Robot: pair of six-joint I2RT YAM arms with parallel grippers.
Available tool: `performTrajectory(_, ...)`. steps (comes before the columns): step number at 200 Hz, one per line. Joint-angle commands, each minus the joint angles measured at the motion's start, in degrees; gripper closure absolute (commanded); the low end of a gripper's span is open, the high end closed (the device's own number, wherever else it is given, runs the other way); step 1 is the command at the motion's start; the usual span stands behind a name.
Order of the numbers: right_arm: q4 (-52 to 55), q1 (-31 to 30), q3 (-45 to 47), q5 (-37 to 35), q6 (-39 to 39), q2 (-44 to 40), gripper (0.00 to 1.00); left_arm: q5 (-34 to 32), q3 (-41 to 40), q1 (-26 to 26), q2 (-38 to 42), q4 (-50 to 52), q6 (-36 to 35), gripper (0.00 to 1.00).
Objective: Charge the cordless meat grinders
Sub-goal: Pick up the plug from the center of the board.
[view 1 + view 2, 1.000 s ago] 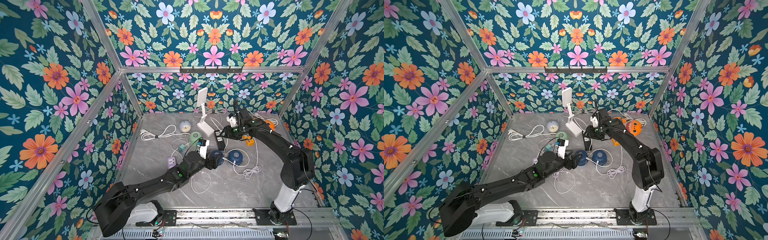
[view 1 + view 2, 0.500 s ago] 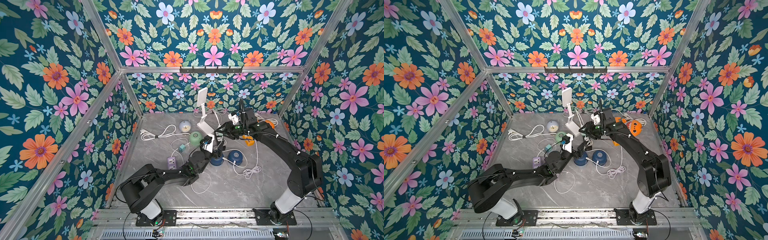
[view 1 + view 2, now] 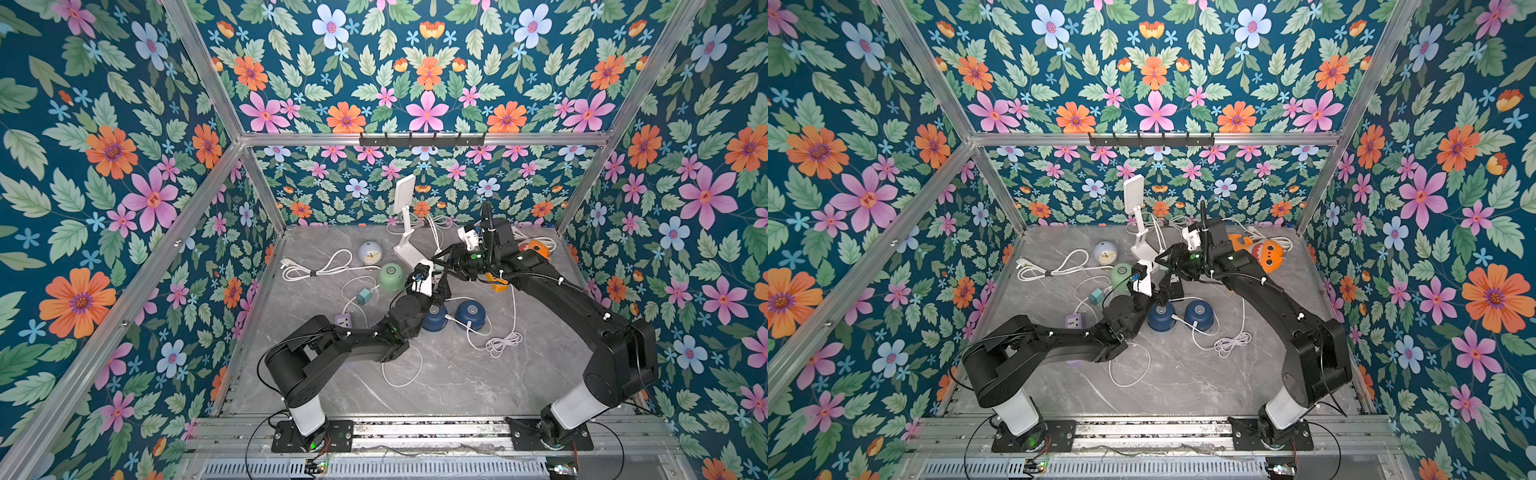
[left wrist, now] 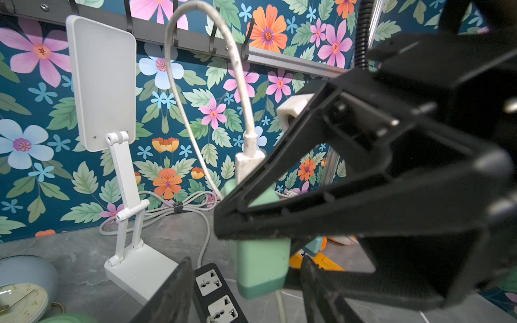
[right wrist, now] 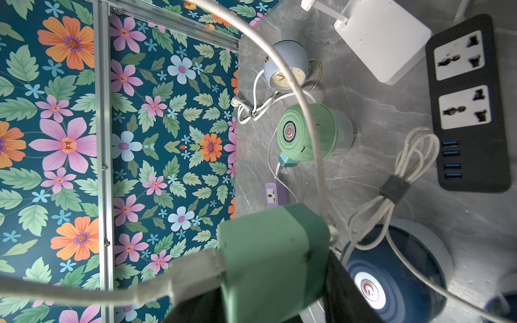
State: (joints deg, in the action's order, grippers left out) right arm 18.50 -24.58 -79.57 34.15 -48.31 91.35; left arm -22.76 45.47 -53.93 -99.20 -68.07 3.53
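From above, the two hands crowd together over the middle of the bench (image 3: pixel 457 382), and what they hold is nearly hidden there. The left wrist view settles it. The right hand (image 3: pixel 441 266) is clamped on a pale green plug adapter (image 4: pixel 261 265) with a white USB cable (image 4: pixel 249 145) plugged into its top. It holds the adapter in the air above a black power strip (image 4: pixel 215 293), which is cut off at the picture's edge. The left hand (image 4: pixel 244 263) has its fingers (image 4: pixel 173 293) apart, one on either side of the adapter's lower end, with a gap showing beside at least one. The task's units number three, all upright on the bench. A pale green meat grinder (image 3: pixel 390 276) stands just beside the pale-blue alarm clock (image 3: pixel 370 252). A navy meat grinder (image 3: pixel 434 321) is partly covered by the left wrist, and a second navy meat grinder (image 3: pixel 470 312) next to it is in full view. There are two adapters, the held one and a teal adapter (image 3: pixel 364 296) lying near the green grinder. There are three socket blocks, the black strip, a small lilac socket (image 3: pixel 343 320) and an orange-yellow one by the right gripper. One white folding stand (image 3: pixel 405 224) rises at the back, and one orange toy (image 3: pixel 1264 255) sits half hidden behind the right arm.
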Motion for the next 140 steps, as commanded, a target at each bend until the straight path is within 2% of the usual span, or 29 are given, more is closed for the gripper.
performTrajectory(1,-2.44,-0.28,0.46,0.33,-1.43,-0.69,0.77,-1.10,1.54,0.14,-0.55,-1.33,-0.01,0.42)
performTrajectory(28,-2.48,-0.29,0.81,0.21,-1.43,-0.74,0.77,-0.71,2.47,0.14,-1.08,-0.97,0.36,0.48)
performTrajectory(73,-3.03,-0.29,1.32,0.30,-1.65,-0.65,0.77,-0.26,3.59,0.14,-1.61,1.13,1.25,0.68)
performTrajectory(97,-3.37,-0.29,1.76,0.44,-1.72,-0.65,0.75,-0.28,3.63,0.14,-1.44,1.32,1.59,0.74)
performTrajectory(120,-4.04,-0.29,2.05,1.01,-1.91,-0.99,0.62,-0.06,3.53,0.22,-1.11,1.89,1.77,0.86)
performTrajectory(140,-2.49,0.48,1.77,0.85,-0.35,-2.21,0.44,1.80,2.61,0.77,0.11,2.97,2.13,0.99)
